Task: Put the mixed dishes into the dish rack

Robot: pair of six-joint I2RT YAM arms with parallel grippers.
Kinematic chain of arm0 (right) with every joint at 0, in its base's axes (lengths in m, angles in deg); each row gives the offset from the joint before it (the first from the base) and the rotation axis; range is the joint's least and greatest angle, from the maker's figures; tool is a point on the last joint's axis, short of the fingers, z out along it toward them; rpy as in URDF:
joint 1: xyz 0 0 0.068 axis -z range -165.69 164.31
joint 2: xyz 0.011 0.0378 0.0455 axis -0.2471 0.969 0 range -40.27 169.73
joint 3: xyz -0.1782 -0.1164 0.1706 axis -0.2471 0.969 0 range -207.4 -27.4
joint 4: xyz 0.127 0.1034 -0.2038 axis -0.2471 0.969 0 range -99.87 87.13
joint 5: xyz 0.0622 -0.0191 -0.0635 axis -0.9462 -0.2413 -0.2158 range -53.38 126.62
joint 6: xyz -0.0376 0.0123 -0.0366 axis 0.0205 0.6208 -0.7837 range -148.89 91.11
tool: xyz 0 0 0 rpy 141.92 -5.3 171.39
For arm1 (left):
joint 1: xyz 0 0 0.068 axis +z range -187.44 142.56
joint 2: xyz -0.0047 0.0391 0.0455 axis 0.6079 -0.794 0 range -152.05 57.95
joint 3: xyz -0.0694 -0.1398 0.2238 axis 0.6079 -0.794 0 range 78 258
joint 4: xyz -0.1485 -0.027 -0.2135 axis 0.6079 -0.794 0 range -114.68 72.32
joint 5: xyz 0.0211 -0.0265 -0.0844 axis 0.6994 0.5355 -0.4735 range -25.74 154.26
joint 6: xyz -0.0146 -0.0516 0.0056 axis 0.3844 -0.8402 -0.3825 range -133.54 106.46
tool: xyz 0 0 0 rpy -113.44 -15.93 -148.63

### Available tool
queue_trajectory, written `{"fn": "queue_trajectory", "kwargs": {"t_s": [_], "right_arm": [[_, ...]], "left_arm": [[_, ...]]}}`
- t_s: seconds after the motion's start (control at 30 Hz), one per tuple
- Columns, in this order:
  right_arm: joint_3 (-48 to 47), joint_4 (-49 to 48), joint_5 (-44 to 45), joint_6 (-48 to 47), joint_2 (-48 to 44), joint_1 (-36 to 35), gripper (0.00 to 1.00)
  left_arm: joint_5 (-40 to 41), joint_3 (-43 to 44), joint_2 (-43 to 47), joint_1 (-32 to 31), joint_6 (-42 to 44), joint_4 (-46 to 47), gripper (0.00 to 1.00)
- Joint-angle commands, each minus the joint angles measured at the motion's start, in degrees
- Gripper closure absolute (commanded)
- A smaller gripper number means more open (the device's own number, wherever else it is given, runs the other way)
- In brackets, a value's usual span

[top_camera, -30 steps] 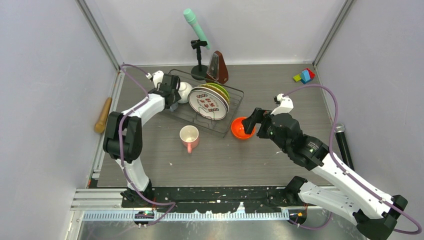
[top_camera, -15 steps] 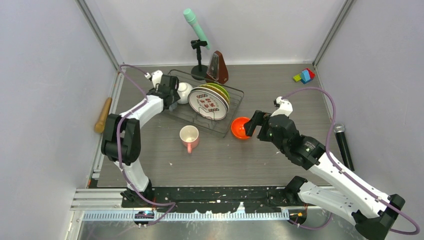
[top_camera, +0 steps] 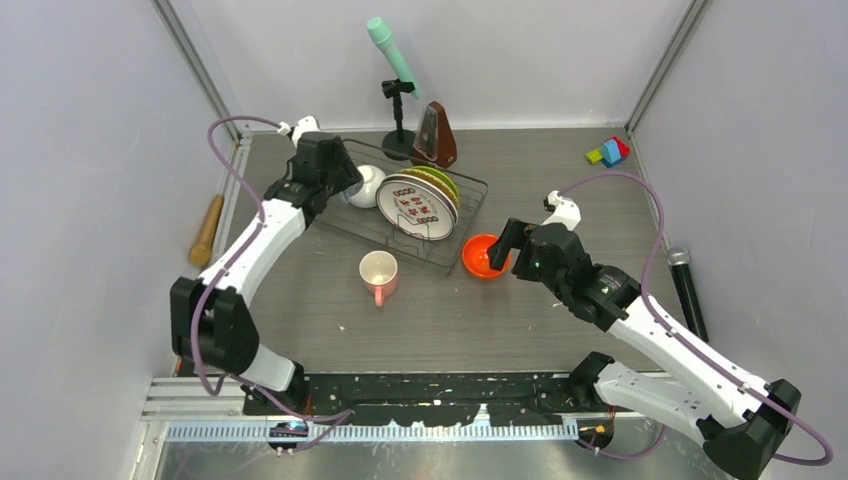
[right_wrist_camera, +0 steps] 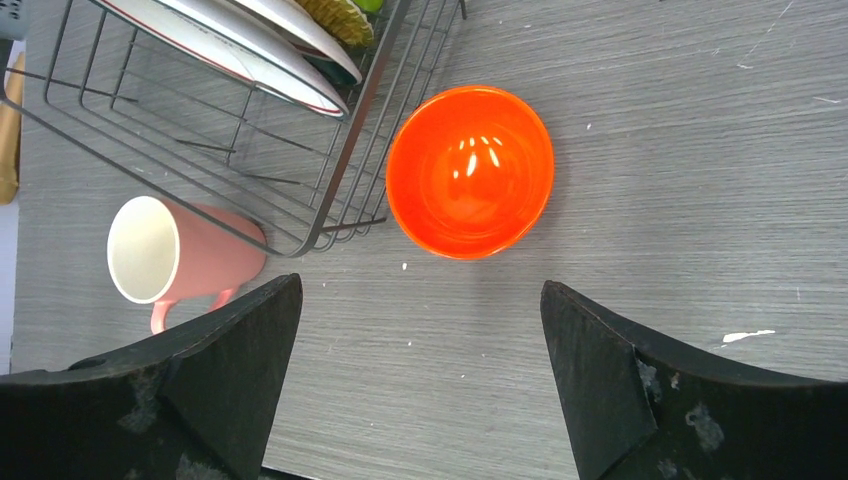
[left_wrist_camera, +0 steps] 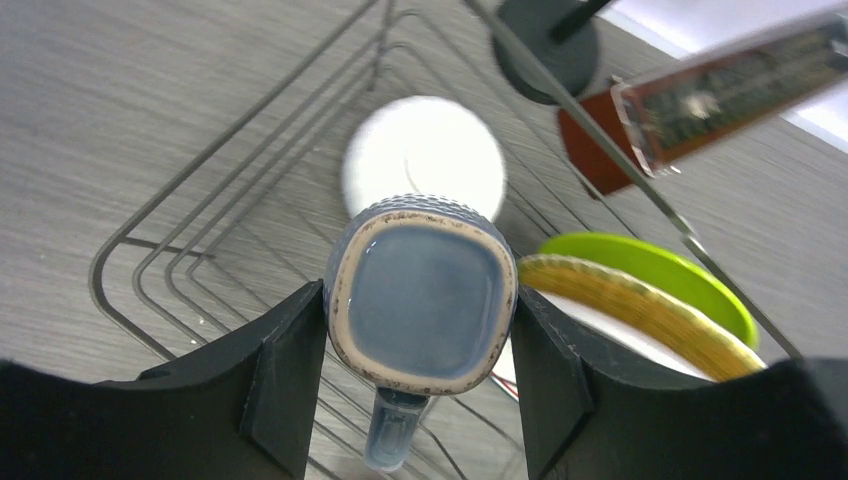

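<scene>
My left tool (left_wrist_camera: 415, 335), clamped on the small grey-blue mug (left_wrist_camera: 420, 290), has lifted higher above the dish rack (left_wrist_camera: 150, 250) for loading, while my right tool (right_wrist_camera: 420, 290) hovers wide above the orange-red bowl (right_wrist_camera: 470, 170).

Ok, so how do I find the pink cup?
Find the wire dish rack in the middle of the table, with plates standing in it. Just outside its near edge, on the table, sits the pink mug. It is pink with a white inside and a handle, unlike the orange bowl to its right, which has no handle.
</scene>
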Motion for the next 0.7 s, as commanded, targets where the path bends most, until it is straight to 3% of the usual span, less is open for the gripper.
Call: {"fn": "queue_trajectory", "kwargs": {"t_s": [0.0, 0.1, 0.2, 0.37, 0.47, 0.6, 0.67], "right_arm": [[-2.17, -1.6, -2.4, -2.76, -1.1, 0.52, 0.05], [-4.23, -1.56, -8.45, -8.1, -1.11, 0.87, 0.07], [-7.63, -1.83, -17.25, -12.8, -0.67, 1.03, 0.07], [-12.21, -0.25, -20.03, -16.35, 1.0, 1.05, 0.08], [-13.32, 0.05, -22.14, -16.6, 0.9, 1.05, 0.08], [-13.21, 0.45, -22.33, -16.21, -0.7, 1.07, 0.08], [-13.03, 0.93, -22.26, -15.95, -1.59, 1.05, 0.08]], "left_arm": [[-9.86, -1.67, 9.72, -0.59, 8.3, 5.51, 1.0], [-20.81, -3.71, 14.49, -0.56, 15.67, 7.23, 1.0], [-45.17, -6.65, 19.49, -0.39, 30.09, 10.81, 1.0], [-64.14, -6.12, 21.45, -0.04, 37.48, 10.62, 1.0], [-70.39, -3.36, 18.47, -0.03, 40.95, 7.75, 1.0], [-80.65, -3.67, 14.77, -0.03, 44.85, 12.62, 1.0], [-83.45, -1.95, 12.2, -0.03, 48.07, 10.83, 1.0]]}}
